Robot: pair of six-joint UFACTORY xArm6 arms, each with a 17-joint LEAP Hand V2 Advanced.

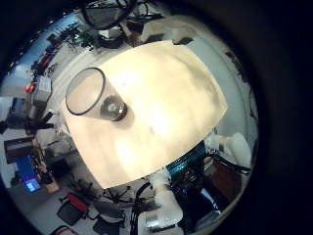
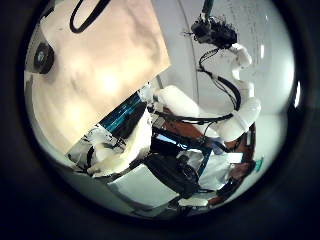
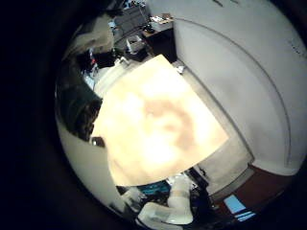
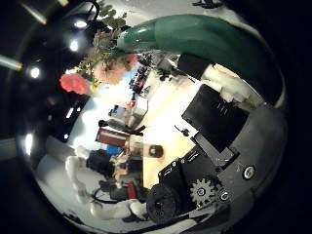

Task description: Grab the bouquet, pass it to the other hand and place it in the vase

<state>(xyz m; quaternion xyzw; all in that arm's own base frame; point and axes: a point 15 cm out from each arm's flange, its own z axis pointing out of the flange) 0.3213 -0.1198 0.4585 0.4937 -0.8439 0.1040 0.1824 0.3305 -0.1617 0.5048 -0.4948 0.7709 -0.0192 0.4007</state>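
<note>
Below the left hand, well apart from it, the vase (image 1: 96, 95) stands upright on the tabletop (image 1: 166, 108), a clear glass seen from above, with bare tabletop all round it. None of the left hand's fingers show in its palm views, so whether they are spread or curled cannot be told. Close against the right hand's (image 4: 219, 146) palm lies the bouquet (image 4: 107, 58): its wrapped stem (image 4: 190, 37) runs across the palm, and the flowers stick out past the hand's edge. The right hand's fingers appear curled round the stem. The other hand's arm (image 2: 215, 105) shows beyond the tabletop.
</note>
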